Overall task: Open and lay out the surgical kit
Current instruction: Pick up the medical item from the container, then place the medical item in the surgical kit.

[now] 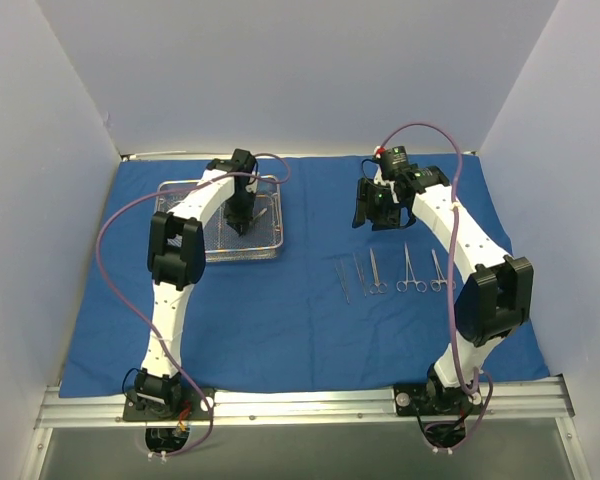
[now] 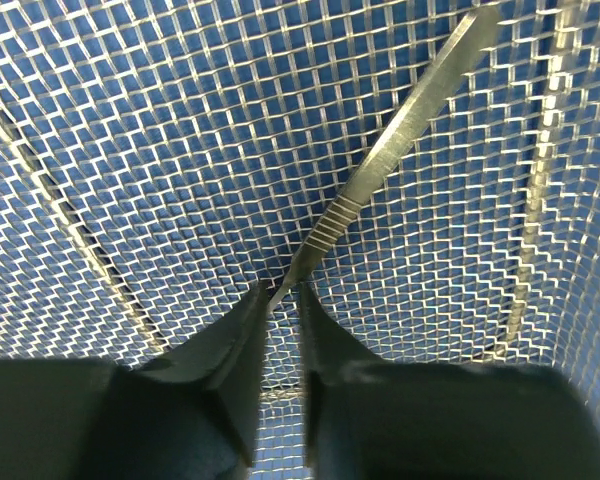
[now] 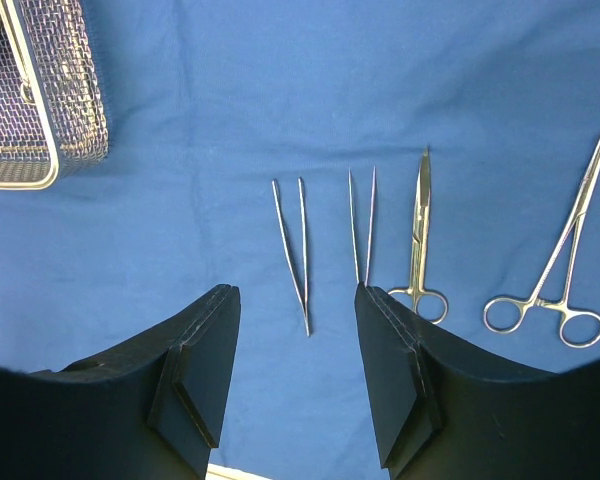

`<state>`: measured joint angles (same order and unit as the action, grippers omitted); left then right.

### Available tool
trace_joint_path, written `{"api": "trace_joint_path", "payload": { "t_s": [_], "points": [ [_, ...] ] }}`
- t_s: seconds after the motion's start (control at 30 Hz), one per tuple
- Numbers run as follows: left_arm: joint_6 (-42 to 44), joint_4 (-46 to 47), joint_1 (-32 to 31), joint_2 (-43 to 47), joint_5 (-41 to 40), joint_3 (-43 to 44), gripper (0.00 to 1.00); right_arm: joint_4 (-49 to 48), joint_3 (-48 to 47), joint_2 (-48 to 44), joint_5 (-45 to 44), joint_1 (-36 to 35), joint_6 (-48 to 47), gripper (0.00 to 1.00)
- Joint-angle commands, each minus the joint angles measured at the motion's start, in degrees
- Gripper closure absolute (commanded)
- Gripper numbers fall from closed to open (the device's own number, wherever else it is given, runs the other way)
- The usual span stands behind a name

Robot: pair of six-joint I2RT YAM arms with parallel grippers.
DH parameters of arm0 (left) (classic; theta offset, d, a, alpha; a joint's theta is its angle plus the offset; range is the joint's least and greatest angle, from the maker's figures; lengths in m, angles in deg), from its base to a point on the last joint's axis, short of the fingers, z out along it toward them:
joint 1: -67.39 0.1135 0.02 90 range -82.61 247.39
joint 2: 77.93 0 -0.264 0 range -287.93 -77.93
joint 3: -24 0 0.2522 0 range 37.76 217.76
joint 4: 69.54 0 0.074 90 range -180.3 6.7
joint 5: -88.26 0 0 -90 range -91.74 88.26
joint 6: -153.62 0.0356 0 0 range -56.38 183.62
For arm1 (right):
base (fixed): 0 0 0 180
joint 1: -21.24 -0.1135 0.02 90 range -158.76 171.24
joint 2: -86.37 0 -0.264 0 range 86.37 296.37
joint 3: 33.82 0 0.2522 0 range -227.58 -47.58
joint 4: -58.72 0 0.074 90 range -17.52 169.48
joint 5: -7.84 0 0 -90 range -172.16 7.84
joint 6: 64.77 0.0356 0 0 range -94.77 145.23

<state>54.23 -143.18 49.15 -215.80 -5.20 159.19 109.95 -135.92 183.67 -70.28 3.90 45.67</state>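
The royal-blue cloth (image 1: 280,330) lies spread flat. The wire-mesh tray (image 1: 270,255) stands on it at the back left. My left gripper (image 1: 242,228) reaches down into the tray (image 2: 130,150). Its jaws are nearly together, pinching the near tip of a flat silver scalpel-like handle (image 2: 380,160) that lies on the mesh. My right gripper (image 1: 375,215) hangs open and empty above the cloth (image 3: 130,220). In front of it lie two tweezers (image 3: 295,250) (image 3: 362,225), scissors (image 3: 420,240) and ring-handled forceps (image 3: 565,260) in a row. A further ring-handled instrument (image 1: 438,270) lies at the right end.
White walls close in the back and both sides. A metal rail (image 1: 300,405) with the arm bases runs along the near edge. The tray corner (image 3: 50,90) shows at the upper left of the right wrist view.
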Motion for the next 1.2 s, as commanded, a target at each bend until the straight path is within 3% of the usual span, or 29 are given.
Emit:
{"api": "trace_joint_path", "payload": {
  "t_s": [0.0, 0.1, 0.17, 0.5, 0.8, 1.0, 1.17],
  "points": [
    [1.3, -0.3, 0.7, -3.1, 0.6, 2.0, 0.77, 1.3, -2.4, -0.1, 0.2, -0.3, -1.0, 0.50],
    [1.2, -1.2, 0.7, -3.4, 2.1, 2.4, 0.94, 1.4, -3.1, 0.1, 0.1, -0.3, -1.1, 0.50],
    [1.0, -1.1, 0.9, -2.3, 2.3, 1.7, 0.98, 1.5, -3.6, 0.3, 0.1, -0.3, -1.2, 0.50],
    [0.0, -4.2, 2.2, 6.2, 3.4, 5.0, 0.98, 0.0, -5.9, 2.6, 2.1, -0.4, -1.7, 0.49],
    [-4.1, -2.6, 2.1, 19.5, 7.6, -2.6, 0.98, -2.5, -7.2, 4.1, 6.8, -0.6, -0.8, 0.50],
    [-15.4, -6.1, 0.1, 26.4, 8.4, -5.4, 0.98, -4.7, -5.5, 2.0, 4.9, -0.6, 3.0, 0.50],
    [-30.0, -7.3, -9.0, 29.6, 7.3, -7.1, 0.98, -6.0, -2.6, -1.3, 1.0, 0.2, 6.0, 0.51]
  ]
}}
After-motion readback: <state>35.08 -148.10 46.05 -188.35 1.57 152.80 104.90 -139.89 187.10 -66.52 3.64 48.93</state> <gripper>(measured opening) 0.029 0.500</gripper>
